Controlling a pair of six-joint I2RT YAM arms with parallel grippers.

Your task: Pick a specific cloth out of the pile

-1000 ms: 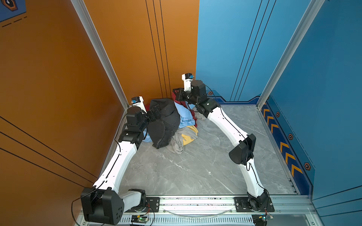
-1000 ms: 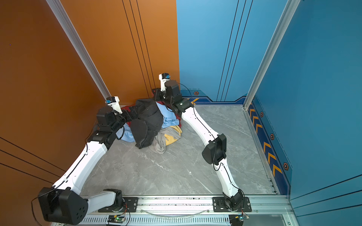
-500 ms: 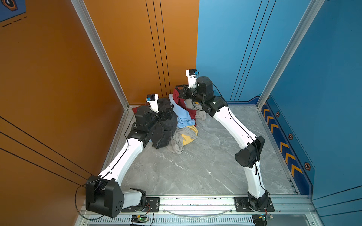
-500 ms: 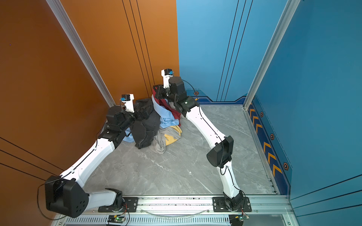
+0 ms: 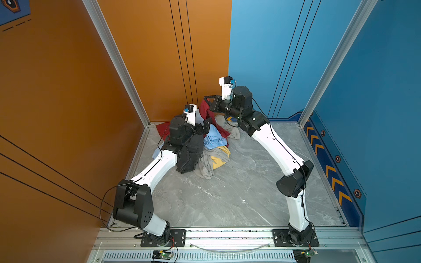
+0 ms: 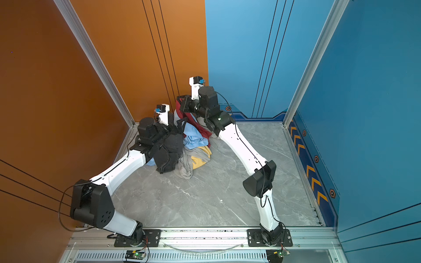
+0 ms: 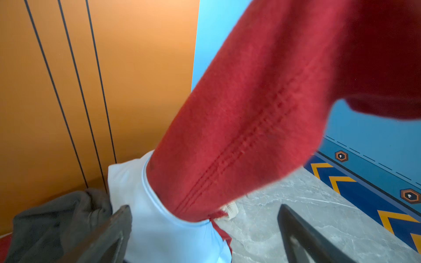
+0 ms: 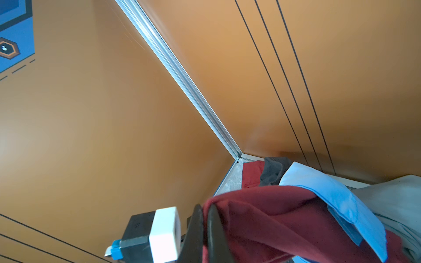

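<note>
The cloth (image 5: pixel 205 109) (image 6: pixel 178 113) is dark red, and one fold of it is pulled up out of the pile (image 5: pixel 205 159) in the back corner. My right gripper (image 5: pixel 208 100) (image 6: pixel 182 102) (image 8: pixel 206 207) is shut on that fold of the cloth (image 8: pixel 273 216). The rest trails down under a light blue shirt (image 5: pixel 214 139) (image 8: pixel 330 195). My left gripper (image 5: pixel 207 126) (image 7: pixel 204 207) stands open just below the raised cloth (image 7: pixel 250 113), over the blue shirt (image 7: pixel 159 227), holding nothing. A dark grey garment (image 5: pixel 191 154) drapes against the left forearm.
Orange walls (image 5: pixel 136 68) close the left and back, a blue wall (image 5: pixel 376 113) the right. The pile also holds a beige-grey garment (image 5: pixel 206 169) and a yellow one (image 5: pixel 219 162). Bare grey marble floor (image 5: pixel 239 193) lies in front and to the right.
The right gripper has risen, drawing the red cloth higher out of the pile. The left arm has swung right toward it, and the dark grey garment has sunk lower.
</note>
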